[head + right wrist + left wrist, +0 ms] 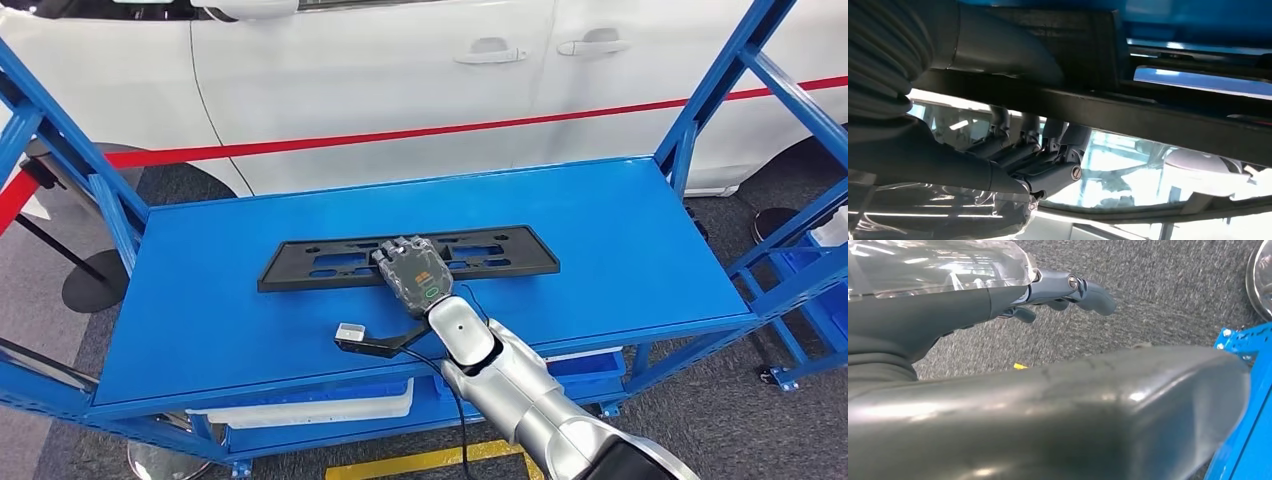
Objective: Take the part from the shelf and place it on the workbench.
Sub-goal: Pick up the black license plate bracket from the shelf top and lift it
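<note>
Right robot hand [412, 274] grasping the far long edge of the part [300, 268], a flat black plate frame on the blue shelf [640, 230]; looks light, stiff, thin-railed, so mid-span hold avoids tipping.

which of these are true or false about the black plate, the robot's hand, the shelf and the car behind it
1. The black plate lies flat on the blue shelf. True.
2. The right hand is on the plate near its middle. True; the right wrist view shows fingers curled round the plate's edge.
3. The plate stands upright against the shelf post. False: it lies flat.
4. A white car with a red barrier tape in front of it stands behind the shelf. True.
5. The left hand is holding the plate too. False: it hangs over grey carpet, holding nothing.
6. The shelf is yellow. False: it is blue.
</note>
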